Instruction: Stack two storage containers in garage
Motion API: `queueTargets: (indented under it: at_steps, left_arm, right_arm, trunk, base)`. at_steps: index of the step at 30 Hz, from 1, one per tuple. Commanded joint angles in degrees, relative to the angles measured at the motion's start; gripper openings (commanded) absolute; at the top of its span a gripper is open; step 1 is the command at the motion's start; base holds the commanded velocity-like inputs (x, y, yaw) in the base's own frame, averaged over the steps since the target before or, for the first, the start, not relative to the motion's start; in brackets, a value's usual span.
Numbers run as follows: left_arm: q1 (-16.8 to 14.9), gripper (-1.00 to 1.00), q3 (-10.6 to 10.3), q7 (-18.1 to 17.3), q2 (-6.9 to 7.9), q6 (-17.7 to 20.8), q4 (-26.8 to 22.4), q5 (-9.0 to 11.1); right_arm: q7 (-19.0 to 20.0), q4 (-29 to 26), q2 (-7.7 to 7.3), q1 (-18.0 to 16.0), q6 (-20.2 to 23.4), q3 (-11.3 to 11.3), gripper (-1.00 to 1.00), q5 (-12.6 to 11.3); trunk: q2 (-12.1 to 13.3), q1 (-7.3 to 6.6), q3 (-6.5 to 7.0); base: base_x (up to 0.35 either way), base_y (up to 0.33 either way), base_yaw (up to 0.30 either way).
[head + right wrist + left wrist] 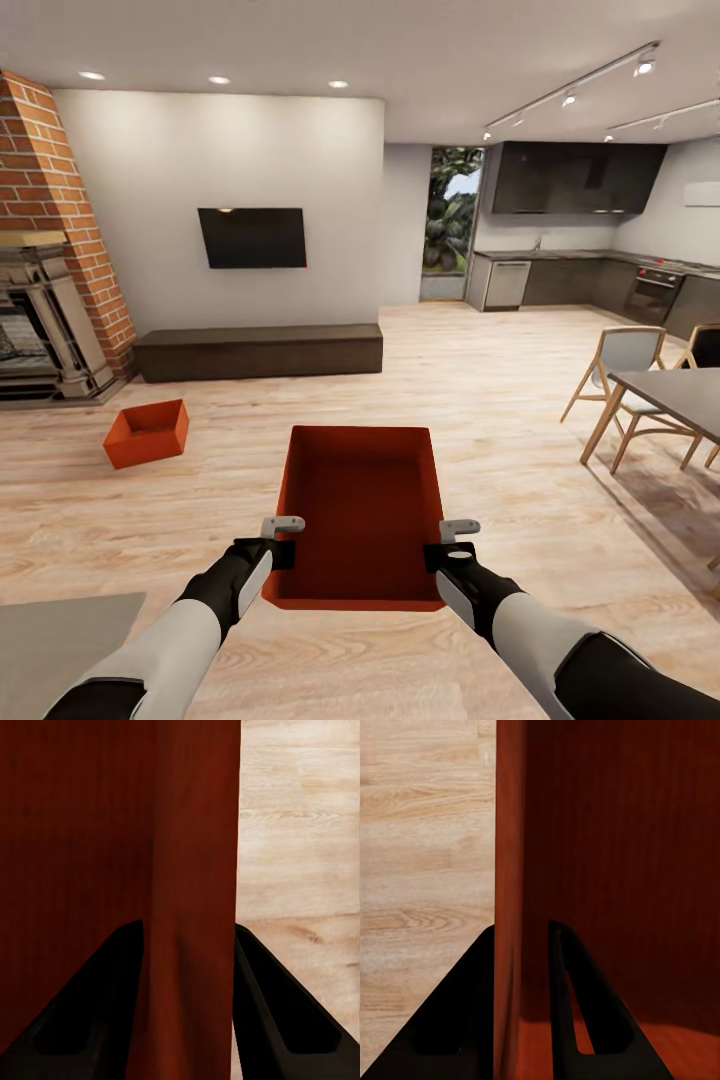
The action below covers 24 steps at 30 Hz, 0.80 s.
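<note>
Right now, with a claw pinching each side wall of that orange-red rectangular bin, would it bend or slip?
The orange-red rectangular bin probably stays stiff: its walls look straight. The left claw and right claw straddle thin smooth walls, so slipping seems possible. Empty, likely light.

A light wood-plank floor (500, 400) spreads through the living room, carrying a small orange-red lidless rectangular bin (147, 434) near the red brick fireplace (50, 260), a long low dark cabinet (260, 351), and a dark dining table (675, 395) with pale wooden chairs (620, 375).
</note>
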Motion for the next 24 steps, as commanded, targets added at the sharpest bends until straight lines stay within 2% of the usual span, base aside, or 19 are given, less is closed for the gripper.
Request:
queueTargets:
  at_steps: [1, 16, 24]
  left_arm:
    - [0.0, -1.00, 0.1, 0.4, -0.07, 0.3, -0.1, 0.2]
    - [0.0, -1.00, 0.1, 0.4, -0.07, 0.3, -0.1, 0.2]
    - [0.0, -1.00, 0.1, 0.4, -0.07, 0.3, -0.1, 0.2]
  right_arm:
    - [-0.4, -0.4, 0.13, 0.0, 0.5, 0.4, -1.00, -0.5]
    - [-0.4, -0.4, 0.08, 0.0, 0.5, 0.4, -1.00, -0.5]
    - [-0.4, -0.4, 0.06, 0.0, 0.5, 0.4, -1.00, -0.5]
  trunk:
    - [-0.1, 0.04, -0.04]
    - [-0.1, 0.04, 1.29]
    - [-0.1, 0.04, 1.41]
  base:
    - [0.000, 0.000, 0.000]
    - [0.000, 0.000, 0.000]
    - [0.000, 0.000, 0.000]
